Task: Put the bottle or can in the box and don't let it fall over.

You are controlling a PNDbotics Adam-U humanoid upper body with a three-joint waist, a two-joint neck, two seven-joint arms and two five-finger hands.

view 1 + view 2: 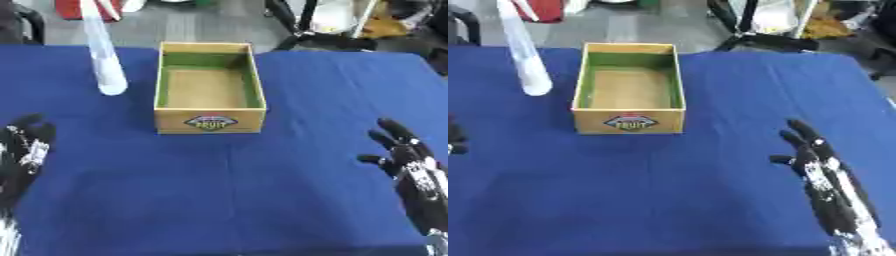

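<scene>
While both hands rest idle at the near corners, the blue table fills most of the view. A wooden box sits at the centre of its far half, open at the top, with green inner walls, a bare floor and a printed label on the near wall. Nothing lies inside the box.

To the left of the box, a tall clear bottle blurs pale and appears to lean, its lower end near the far left corner of the box but apart from it. No hand touches the bottle.

At the lower right, the right hand hovers above the cloth with fingers straight and spread, holding nothing. At the lower left, the left hand shows likewise relaxed and unladen.
</scene>
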